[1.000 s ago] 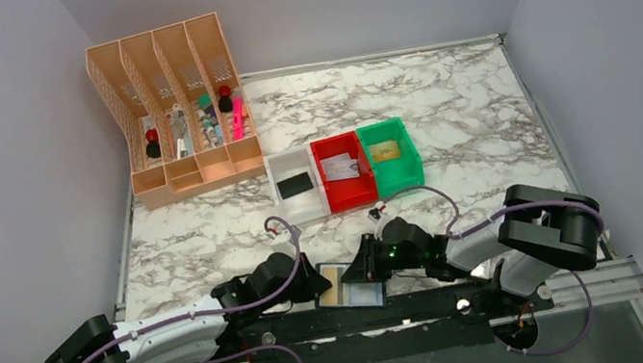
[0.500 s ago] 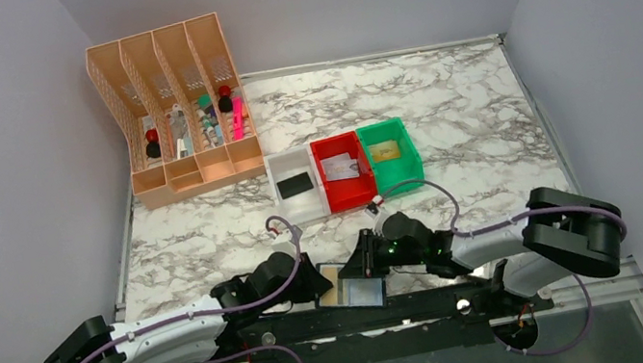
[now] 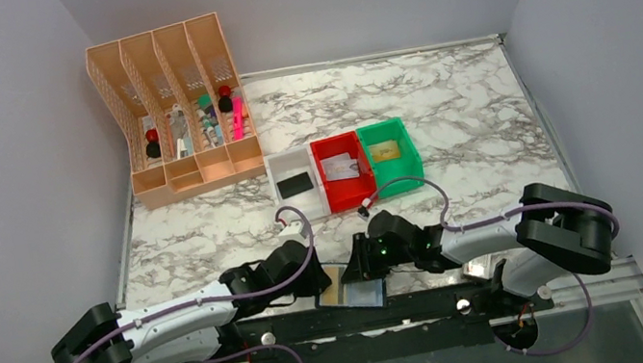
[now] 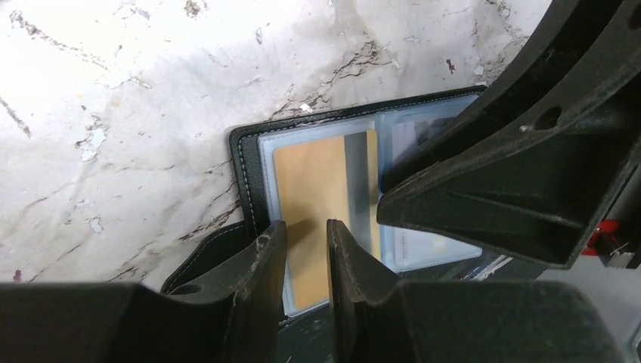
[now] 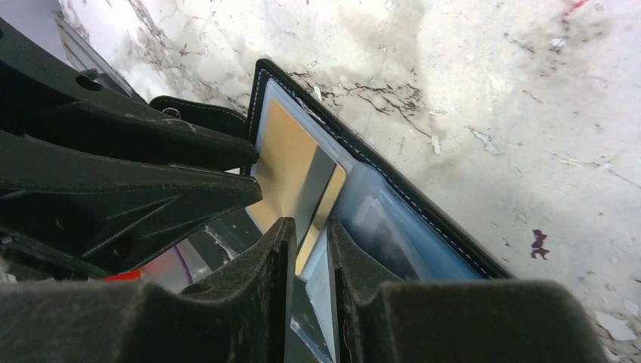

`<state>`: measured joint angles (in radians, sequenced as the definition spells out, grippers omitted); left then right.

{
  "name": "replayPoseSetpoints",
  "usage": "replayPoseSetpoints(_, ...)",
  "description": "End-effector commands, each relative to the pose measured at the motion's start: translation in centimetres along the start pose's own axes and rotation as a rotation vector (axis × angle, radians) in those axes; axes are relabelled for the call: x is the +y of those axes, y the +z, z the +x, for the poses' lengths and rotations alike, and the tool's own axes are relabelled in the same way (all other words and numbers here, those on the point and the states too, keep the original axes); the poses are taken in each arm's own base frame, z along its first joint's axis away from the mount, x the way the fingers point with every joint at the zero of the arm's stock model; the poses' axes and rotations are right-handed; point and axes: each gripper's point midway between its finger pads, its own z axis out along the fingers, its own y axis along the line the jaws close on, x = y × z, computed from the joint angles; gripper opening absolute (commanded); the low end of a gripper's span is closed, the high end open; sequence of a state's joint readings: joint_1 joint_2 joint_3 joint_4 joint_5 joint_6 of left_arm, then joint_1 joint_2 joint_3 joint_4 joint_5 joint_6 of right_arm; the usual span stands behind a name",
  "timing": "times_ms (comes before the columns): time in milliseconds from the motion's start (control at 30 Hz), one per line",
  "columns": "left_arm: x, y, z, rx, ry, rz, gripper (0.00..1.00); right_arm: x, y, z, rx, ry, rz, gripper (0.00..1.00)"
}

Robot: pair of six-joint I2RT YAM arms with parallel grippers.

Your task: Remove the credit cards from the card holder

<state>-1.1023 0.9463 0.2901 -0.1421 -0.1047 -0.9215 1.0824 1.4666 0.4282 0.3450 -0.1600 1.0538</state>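
Note:
The card holder lies open at the table's near edge, black-rimmed with blue-grey see-through pockets. A yellowish-gold credit card sits in its left pocket, also plain in the right wrist view. A pale card shows in the pocket beside it. My left gripper hovers over the gold card's near edge, jaws slightly apart with nothing between them. My right gripper faces it from the other side, its narrow gap over the edge of the gold card and the pocket sheet. In the top view the left gripper and right gripper meet over the holder.
Behind the holder stand a white bin with a black card, a red bin with a whitish card and a green bin with a gold card. A peach desk organizer holds pens at the back left.
My left gripper's jaws have parted and its arm has shifted slightly right. The right gripper turned slightly in place over the holder.

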Motion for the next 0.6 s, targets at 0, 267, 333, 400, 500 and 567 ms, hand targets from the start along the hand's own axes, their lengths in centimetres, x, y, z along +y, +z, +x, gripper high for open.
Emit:
replayPoseSetpoints(0, 1.6, 0.3, 1.4, 0.063, 0.042, -0.077, 0.30, -1.2, 0.3, 1.5, 0.064, -0.014, 0.050, 0.28)
replayPoseSetpoints(267, 2.6, 0.7, 2.9, 0.110, 0.028, -0.113, 0.29, -2.9, 0.5, 2.4, 0.063, 0.047, 0.103, 0.30)
replayPoseSetpoints(333, 2.9, 0.7, 3.5, 0.116, 0.009, -0.118, 0.29, -2.7, 0.5, 2.3, 0.049, 0.072, 0.092, 0.30)
replayPoseSetpoints(400, 3.2, 0.8, 4.0, 0.117, -0.015, -0.110, 0.28, -2.5, 0.7, 2.2, 0.037, 0.108, 0.079, 0.30)
replayPoseSetpoints(500, 3.6, 0.9, 5.1, 0.124, -0.051, -0.093, 0.27, -2.2, 0.8, 2.3, 0.031, 0.159, 0.052, 0.30)
replayPoseSetpoints(567, 3.6, 1.0, 5.5, 0.122, -0.068, -0.079, 0.26, -2.0, 0.8, 2.4, 0.025, 0.177, 0.050, 0.30)
